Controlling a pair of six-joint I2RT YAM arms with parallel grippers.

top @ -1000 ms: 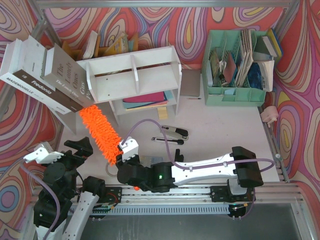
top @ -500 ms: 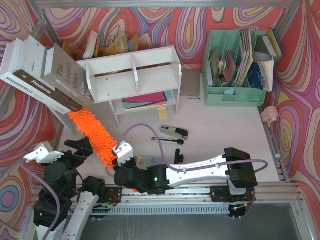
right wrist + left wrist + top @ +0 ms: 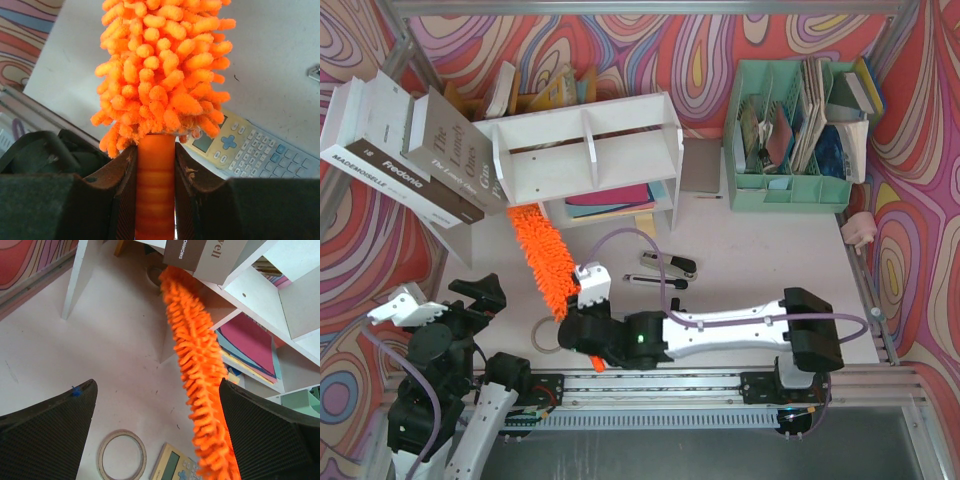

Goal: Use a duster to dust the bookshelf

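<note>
The white bookshelf (image 3: pixel 585 150) stands at the back centre with coloured folders in its lower tier; it also shows in the left wrist view (image 3: pixel 260 295). The orange fluffy duster (image 3: pixel 545 260) slants from my right gripper up to the shelf's lower left corner, its tip under the leaning books. My right gripper (image 3: pixel 584 318) (image 3: pixel 155 150) is shut on the duster's orange handle (image 3: pixel 155 195), the fluffy head (image 3: pixel 162 65) just above the fingers. My left gripper (image 3: pixel 470 298) (image 3: pixel 157 385) is open and empty, low at the left; the duster (image 3: pixel 197 365) passes in front of it.
Large books (image 3: pixel 410 150) lean against the shelf's left side. A mint-green file organizer (image 3: pixel 795 125) stands at the back right. A stapler (image 3: pixel 670 263) and a pen (image 3: pixel 655 281) lie in front of the shelf. A tape ring (image 3: pixel 122 457) and a calculator (image 3: pixel 250 145) lie near the grippers.
My right gripper has moved right and a little forward. The duster has swung with it, its tip shifting right from under the books towards the shelf's left end. The left arm has not moved.
</note>
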